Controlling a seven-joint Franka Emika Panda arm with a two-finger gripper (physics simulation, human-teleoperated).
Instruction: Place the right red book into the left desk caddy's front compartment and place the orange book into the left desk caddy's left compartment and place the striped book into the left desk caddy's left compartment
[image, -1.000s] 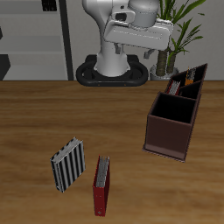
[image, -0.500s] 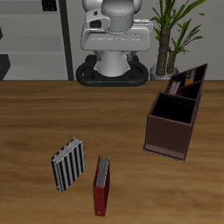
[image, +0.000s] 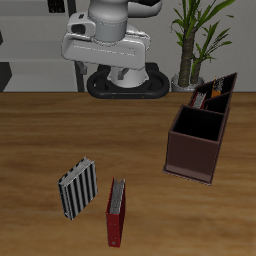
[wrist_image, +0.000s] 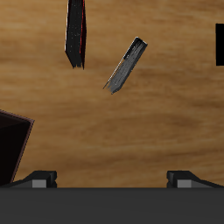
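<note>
A wooden desk spreads below me. My fingers hang spread with nothing between them. The striped book stands upright near the front edge, just beside 1 longer dark red book. The brown desk caddy shows orange and red slivers in its back compartments. I judge 2 books placed, 2 left.

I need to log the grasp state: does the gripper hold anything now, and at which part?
Nothing is held. In the wrist view the gripper is open and empty, high above the striped book standing on the table.
</note>
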